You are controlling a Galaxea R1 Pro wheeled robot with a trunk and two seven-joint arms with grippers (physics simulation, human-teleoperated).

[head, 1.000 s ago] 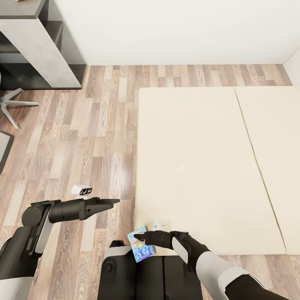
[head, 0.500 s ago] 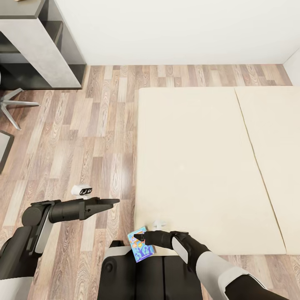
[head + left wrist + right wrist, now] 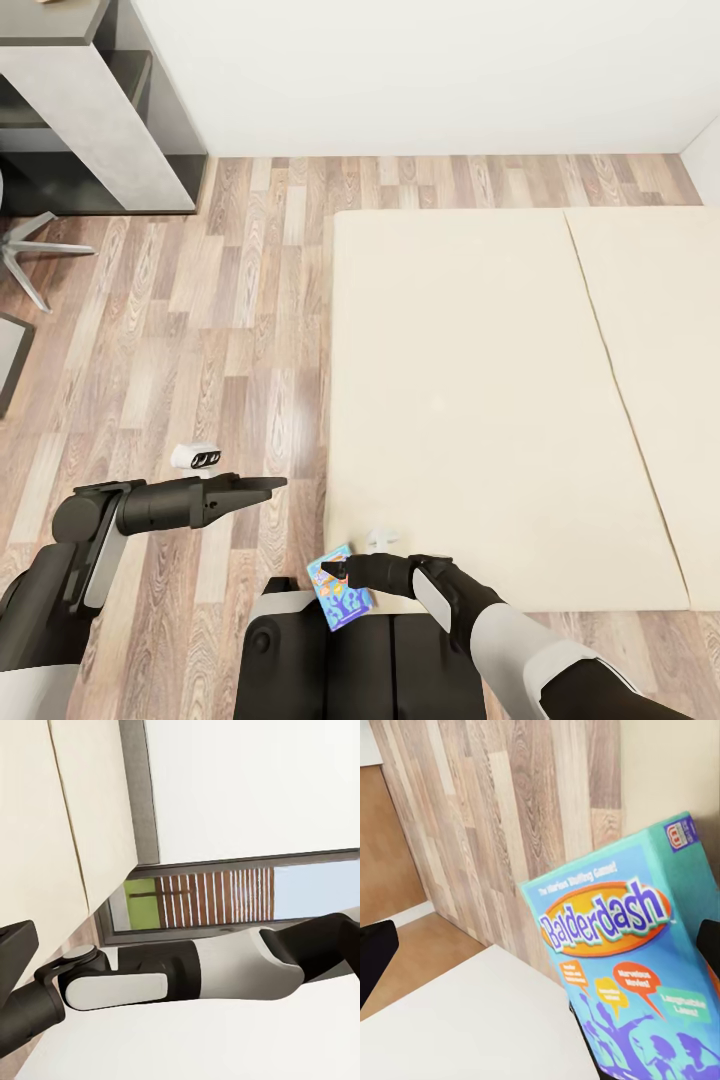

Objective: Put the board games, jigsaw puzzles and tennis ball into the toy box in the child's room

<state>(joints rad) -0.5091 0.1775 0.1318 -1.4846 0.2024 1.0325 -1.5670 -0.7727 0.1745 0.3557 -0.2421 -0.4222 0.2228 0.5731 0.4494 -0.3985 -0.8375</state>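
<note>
One board game (image 3: 342, 598), a blue box with an orange "Balderdash" label, sits at the near left corner of the cream bed (image 3: 480, 400) and sticks out past the edge. My right gripper (image 3: 333, 571) is right over it. In the right wrist view the box face (image 3: 622, 960) fills the space ahead, with the dark fingers (image 3: 375, 952) standing far apart at either side, so the gripper is open. My left gripper (image 3: 275, 485) hovers over the wood floor left of the bed, open and holding nothing. The toy box, jigsaw puzzles and tennis ball are out of view.
A grey desk unit (image 3: 90, 110) stands at the far left against the white wall, with chair legs (image 3: 30, 250) beside it. Wood-plank floor (image 3: 250, 300) runs between the desk and the bed. My right forearm (image 3: 187, 979) crosses the left wrist view.
</note>
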